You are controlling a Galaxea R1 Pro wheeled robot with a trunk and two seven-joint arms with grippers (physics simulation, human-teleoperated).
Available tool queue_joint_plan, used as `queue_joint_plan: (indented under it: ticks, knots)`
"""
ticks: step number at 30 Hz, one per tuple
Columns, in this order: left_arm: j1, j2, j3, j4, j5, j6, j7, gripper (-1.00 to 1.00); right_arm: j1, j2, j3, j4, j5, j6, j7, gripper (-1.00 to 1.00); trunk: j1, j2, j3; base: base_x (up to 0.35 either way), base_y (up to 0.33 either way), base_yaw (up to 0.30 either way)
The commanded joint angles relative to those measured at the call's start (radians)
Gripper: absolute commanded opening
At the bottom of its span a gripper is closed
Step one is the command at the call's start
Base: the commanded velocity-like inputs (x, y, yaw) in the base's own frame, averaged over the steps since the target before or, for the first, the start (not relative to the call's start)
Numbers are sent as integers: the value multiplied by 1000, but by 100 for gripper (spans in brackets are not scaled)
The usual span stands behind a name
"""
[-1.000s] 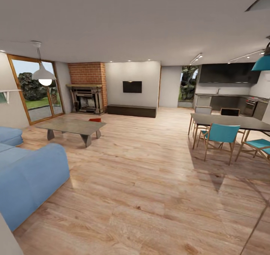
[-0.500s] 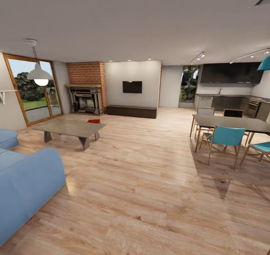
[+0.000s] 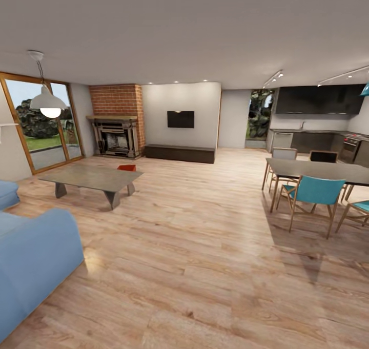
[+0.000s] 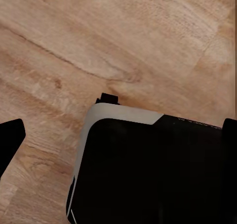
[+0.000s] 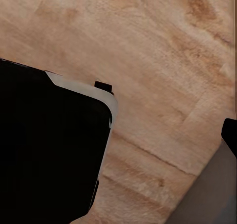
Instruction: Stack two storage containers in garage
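I'm in the living room, and one orange-red storage container (image 3: 126,167) peeks out on the wood floor (image 3: 205,246) just behind the coffee table (image 3: 92,177). To reach it well, I'd judge I should roll past the blue sofa (image 3: 31,257) and round the table's far end. Most of that bin is hidden by the table; its twin I can't find. Whether my hands are wide or narrow I cannot tell.

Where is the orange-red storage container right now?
In the head view, one storage container shows at left of centre, partly hidden behind the far end of the coffee table, on the wood floor before the brick fireplace.
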Motion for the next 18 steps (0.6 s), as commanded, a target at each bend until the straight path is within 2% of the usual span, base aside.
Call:
queue_joint_plan:
  ticks: [1,18]
  knots:
    - [0,0,8,1,3,-1,-2,100,-1,0,1,3,10,-5,-3,100,1,-1,0,323,0,0]
    - [0,0,8,1,3,-3,-2,100,-1,-3,0,3,11,-6,-3,100,1,-1,0,323,0,0]
